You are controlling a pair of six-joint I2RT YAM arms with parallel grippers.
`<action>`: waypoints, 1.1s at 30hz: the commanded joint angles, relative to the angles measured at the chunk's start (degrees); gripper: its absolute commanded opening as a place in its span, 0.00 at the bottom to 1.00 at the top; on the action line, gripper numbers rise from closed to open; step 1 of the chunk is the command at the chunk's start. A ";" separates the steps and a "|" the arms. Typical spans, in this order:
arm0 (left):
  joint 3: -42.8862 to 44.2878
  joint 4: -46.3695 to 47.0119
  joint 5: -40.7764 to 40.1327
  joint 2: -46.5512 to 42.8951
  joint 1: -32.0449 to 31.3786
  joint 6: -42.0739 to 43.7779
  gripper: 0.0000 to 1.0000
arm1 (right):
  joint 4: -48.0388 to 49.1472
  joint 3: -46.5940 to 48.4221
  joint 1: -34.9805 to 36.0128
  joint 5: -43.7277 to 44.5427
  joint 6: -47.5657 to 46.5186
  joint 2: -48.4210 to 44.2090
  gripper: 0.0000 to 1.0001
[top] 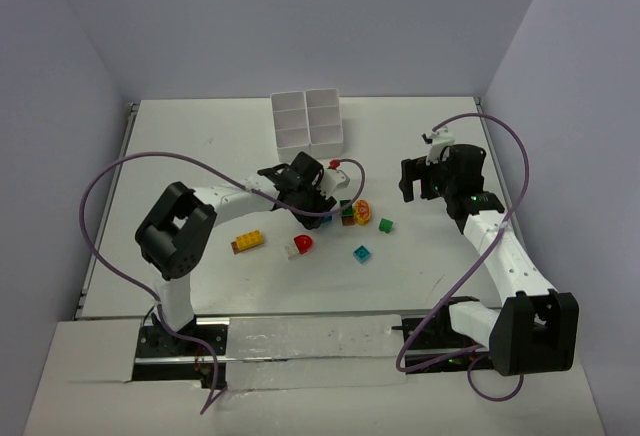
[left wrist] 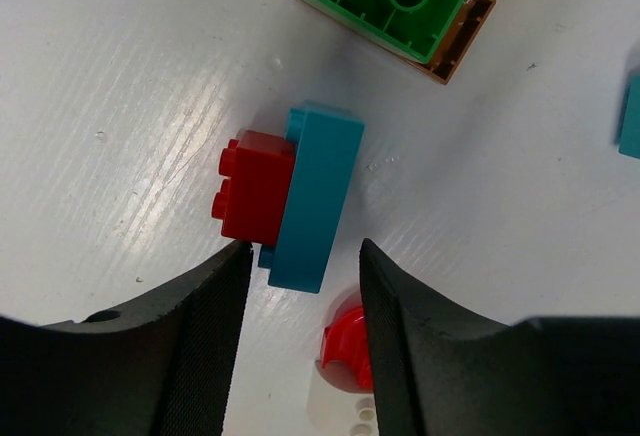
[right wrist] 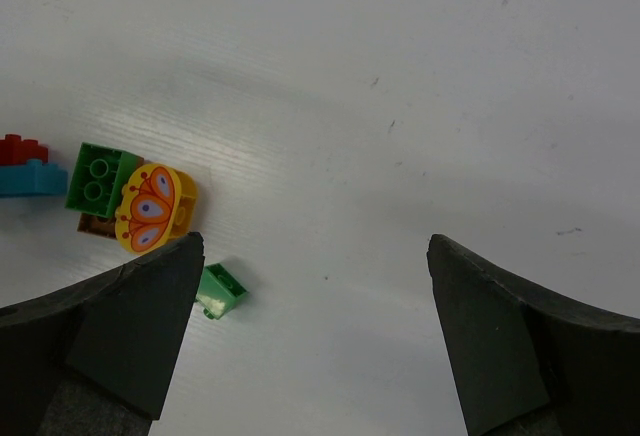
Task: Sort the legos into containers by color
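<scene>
– Step in hand: what is it judged to be?
– A pick is judged to be in hand. The left gripper [left wrist: 305, 256] is set low over a teal brick [left wrist: 315, 196] that has a red brick [left wrist: 255, 186] stuck to its side. The jaws are set fairly narrow around the teal brick's near end, but slivers of gap are seen, so nothing is judged clamped yet.
– And the right gripper [right wrist: 315, 246]?
– It is spread wide above the table [right wrist: 400, 106], and nothing is held.
– What is called for next?
– The jaws are to be closed squarely on the teal brick, and the joined pair carried to the white tray [top: 305, 116], which is set well apart at the far side. No brick is seen in it from above. As two colours are joined, separation is probably needed. A yellow brick [top: 247, 241] and a small green brick [right wrist: 220, 291] are left lying on the table.
– Can any writing be read?
– None. Only a butterfly-like print is made out on a yellow piece [right wrist: 153, 208].
</scene>
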 commanded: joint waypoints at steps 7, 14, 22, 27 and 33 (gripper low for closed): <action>2.58 2.14 2.04 1.78 -0.33 0.73 0.49 | 0.62 2.73 -0.31 0.14 -0.67 0.30 1.00; 2.33 2.65 1.40 2.41 -0.33 1.28 0.33 | 0.40 2.73 -0.31 -0.02 -0.63 0.13 1.00; 0.27 3.05 0.01 -1.68 -0.57 4.18 0.00 | -0.51 3.69 -0.22 -3.01 1.43 0.04 1.00; -6.38 4.96 -1.57 -11.51 -2.91 11.54 0.00 | -6.04 7.68 -0.31 -10.97 3.60 1.68 1.00; -15.57 6.99 1.87 -28.73 -7.37 24.54 0.00 | -13.12 14.00 -0.31 -26.73 6.82 4.60 1.00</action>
